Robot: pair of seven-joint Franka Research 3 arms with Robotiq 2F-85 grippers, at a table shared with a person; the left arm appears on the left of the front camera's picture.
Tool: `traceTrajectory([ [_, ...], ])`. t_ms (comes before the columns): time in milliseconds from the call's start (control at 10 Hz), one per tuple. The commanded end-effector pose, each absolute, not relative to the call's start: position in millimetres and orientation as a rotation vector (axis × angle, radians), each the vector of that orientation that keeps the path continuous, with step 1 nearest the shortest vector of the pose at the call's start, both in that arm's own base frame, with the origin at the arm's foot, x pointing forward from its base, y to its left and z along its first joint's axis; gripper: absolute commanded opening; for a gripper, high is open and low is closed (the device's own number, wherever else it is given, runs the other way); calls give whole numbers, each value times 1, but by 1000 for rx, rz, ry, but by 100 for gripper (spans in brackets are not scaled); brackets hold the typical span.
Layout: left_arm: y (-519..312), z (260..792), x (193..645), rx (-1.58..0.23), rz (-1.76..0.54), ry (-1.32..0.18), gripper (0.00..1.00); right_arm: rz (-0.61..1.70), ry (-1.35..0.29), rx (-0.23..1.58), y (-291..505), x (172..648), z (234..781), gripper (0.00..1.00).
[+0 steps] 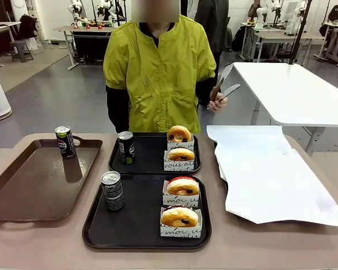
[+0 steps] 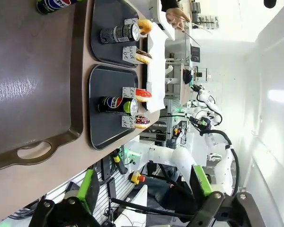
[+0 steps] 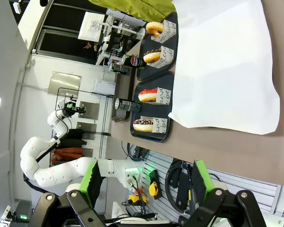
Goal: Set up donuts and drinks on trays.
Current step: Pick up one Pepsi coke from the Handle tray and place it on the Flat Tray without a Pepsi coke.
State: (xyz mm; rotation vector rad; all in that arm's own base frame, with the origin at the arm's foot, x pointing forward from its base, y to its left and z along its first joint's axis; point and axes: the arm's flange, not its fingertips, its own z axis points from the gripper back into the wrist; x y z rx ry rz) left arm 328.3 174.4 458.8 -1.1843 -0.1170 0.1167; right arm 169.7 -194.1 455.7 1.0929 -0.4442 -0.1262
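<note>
Brown tray (image 1: 31,185): glossy, with handle cut-outs, at the table's left; one can (image 1: 65,141) stands upright in its far right corner, long axis vertical, silver top up.
Left gripper (image 2: 144,191): in its wrist view both green-padded fingers stand wide apart with nothing between them; it hangs off the table's near edge, touching nothing.
Near black tray (image 1: 143,216): in the middle at the table's near edge. An upright can (image 1: 112,190) stands in its left half, print facing the robot. Two donuts sit in its right half, each in a white sleeve with black script: a red-glazed one (image 1: 182,186) farther back and a chocolate-glazed one (image 1: 179,216) nearer, both tilted up on edge with the hole facing the robot.
Far black tray (image 1: 152,157): just behind the near one, rims almost touching. An upright can (image 1: 126,147) is at its left; two sleeved donuts, rear (image 1: 179,134) and front (image 1: 181,154), line up on its right.
Person's hand (image 1: 218,99): clenched around a pair of tongs (image 1: 225,84), their tips pointing up and right, held above the table's far edge.
White paper (image 1: 267,169): a large sheet covering a tray at the right, nothing on it.
Right gripper (image 3: 144,187): fingers spread, nothing between them, off the table's near edge beside the paper.
</note>
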Motion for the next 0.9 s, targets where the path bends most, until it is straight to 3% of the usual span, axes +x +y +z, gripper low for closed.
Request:
traceTrajectory([
  [0, 175, 458, 327, -1201, 111, -128, 100, -114, -452, 1101, -194, 170, 456, 100],
  [800, 175, 458, 327, -1201, 111, -128, 100, -114, -452, 1101, -194, 170, 456, 100],
])
